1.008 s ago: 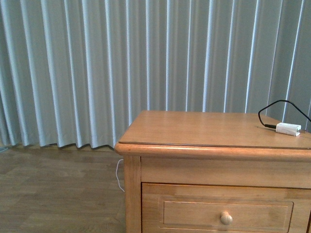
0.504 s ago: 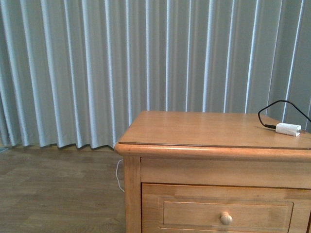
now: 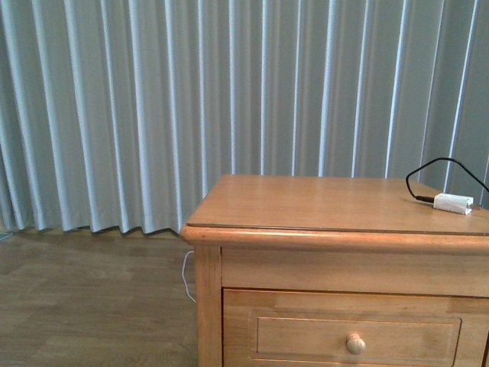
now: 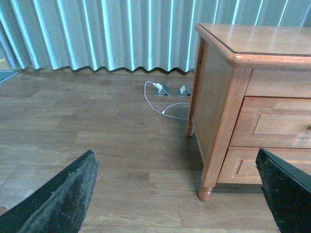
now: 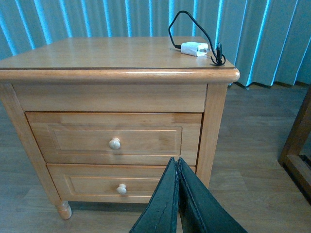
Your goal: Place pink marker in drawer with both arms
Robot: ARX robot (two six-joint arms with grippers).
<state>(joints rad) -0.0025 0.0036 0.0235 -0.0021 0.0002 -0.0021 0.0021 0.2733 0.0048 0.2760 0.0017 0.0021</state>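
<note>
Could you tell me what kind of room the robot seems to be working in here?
Probably a bedroom or similar home-style room: a wooden nightstand with two drawers, long pale curtains behind it, wood flooring, and a white adapter on top.

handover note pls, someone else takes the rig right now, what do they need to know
Left gripper: open, empty, facing the floor beside the nightstand.
Right gripper: shut, empty, in front of the drawers.
Top drawer: shut. Lower drawer: also shut.
Pink marker: not visible in any view. The nightstand top holds only a white adapter with a black cable.
Done: nothing yet.
Left: find the marker, open a drawer, put the marker in.
</note>
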